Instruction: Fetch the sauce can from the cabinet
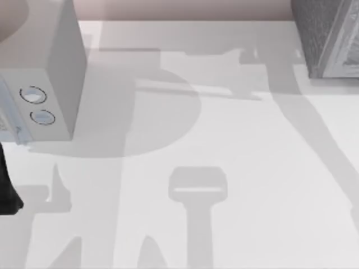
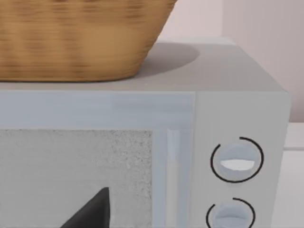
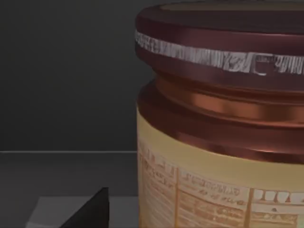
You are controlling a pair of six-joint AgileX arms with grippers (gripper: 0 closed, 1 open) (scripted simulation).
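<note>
The sauce can [image 3: 218,118] looms very close in the right wrist view, upright, with a dark maroon lid, a pale band around the rim and a yellow-orange labelled body. It stands on a grey floor against dark walls, inside the cabinet [image 1: 328,36], the dark speckled box at the table's far right corner. My right gripper [image 3: 92,213] shows as a dark tip just beside the can. My left gripper [image 2: 90,211] hangs in front of the pale grey box's door. A dark part of the left arm [image 1: 7,188] sits at the table's left edge.
The pale grey box with two round dials [image 1: 50,73] stands at the back left. A woven basket [image 2: 80,38] rests on top of it. The white table [image 1: 224,140] carries the arms' shadows across its middle.
</note>
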